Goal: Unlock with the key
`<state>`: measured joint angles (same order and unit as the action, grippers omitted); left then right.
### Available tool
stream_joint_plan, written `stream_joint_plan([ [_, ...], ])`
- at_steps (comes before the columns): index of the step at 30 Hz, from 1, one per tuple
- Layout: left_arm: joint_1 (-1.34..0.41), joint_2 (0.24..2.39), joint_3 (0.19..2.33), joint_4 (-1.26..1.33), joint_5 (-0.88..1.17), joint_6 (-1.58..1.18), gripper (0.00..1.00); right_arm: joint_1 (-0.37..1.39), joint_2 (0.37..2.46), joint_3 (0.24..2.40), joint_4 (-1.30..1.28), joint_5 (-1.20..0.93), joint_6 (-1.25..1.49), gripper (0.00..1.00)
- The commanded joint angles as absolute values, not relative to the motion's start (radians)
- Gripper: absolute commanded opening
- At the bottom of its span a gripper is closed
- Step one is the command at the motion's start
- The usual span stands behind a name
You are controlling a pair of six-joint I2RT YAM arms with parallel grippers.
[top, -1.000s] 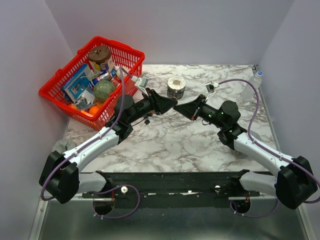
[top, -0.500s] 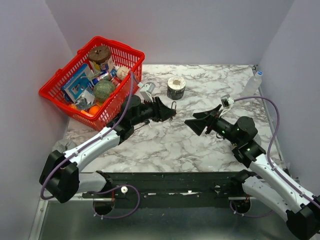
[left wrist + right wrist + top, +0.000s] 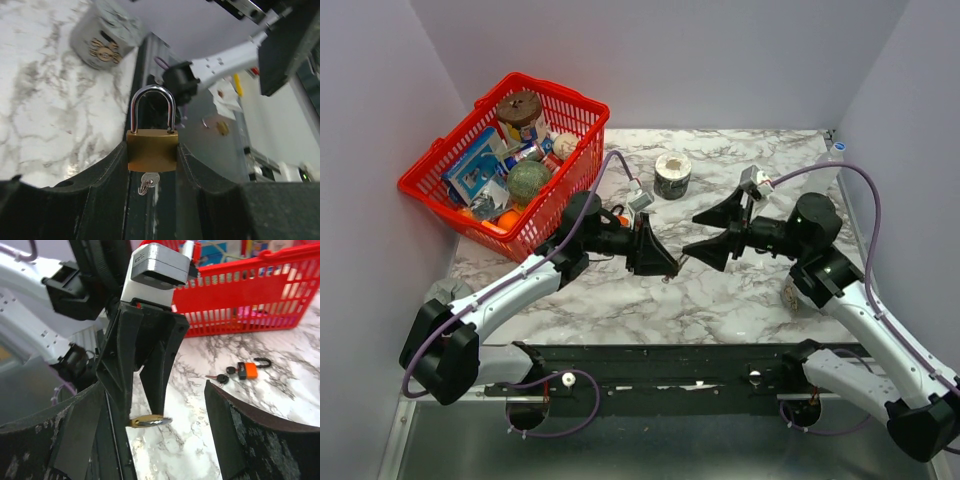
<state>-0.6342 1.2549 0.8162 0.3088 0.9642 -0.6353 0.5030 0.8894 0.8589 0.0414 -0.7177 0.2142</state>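
My left gripper is shut on a small brass padlock and grips its body by both sides. The steel shackle sits with both legs in the body. A small silvery key head with a wire ring sticks out of its underside. In the top view the left gripper hangs over the middle of the table. My right gripper faces it, open and empty, a short gap away. In the right wrist view the right gripper frames the padlock edge-on. A black-headed key lies beside an orange-and-black padlock.
A red basket full of groceries stands at the back left. A small round tin sits at the back centre and a plastic bottle at the back right. A grey cylinder lies near the table's front left edge.
The two grippers were tip to tip. The right gripper has let go and opened wide. The left gripper has swung toward the front, still holding the brass padlock.
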Motion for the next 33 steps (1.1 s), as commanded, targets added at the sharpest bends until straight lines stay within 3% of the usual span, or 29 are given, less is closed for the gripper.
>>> stream_joint_plan([
  [1,-0.63,1.235,0.816,0.374,1.224,-0.611,0.0,0.518,0.937,0.91,-0.084,-0.926,0.123,0.9],
  [10,-0.63,1.227,0.822,0.368,1.256,-0.609,0.0,0.557,1.011,0.995,-0.221,-1.075,0.087,0.9],
  [24,-0.63,1.224,0.811,0.402,1.247,-0.632,0.0,0.565,1.028,0.965,-0.276,-1.057,0.064,0.64],
  [28,-0.63,1.224,0.807,0.402,1.23,-0.63,0.0,0.565,1.031,0.965,-0.284,-1.052,0.06,0.5],
  [33,-0.632,1.232,0.804,0.4,1.213,-0.627,0.0,0.565,1.04,0.968,-0.291,-1.055,0.058,0.22],
])
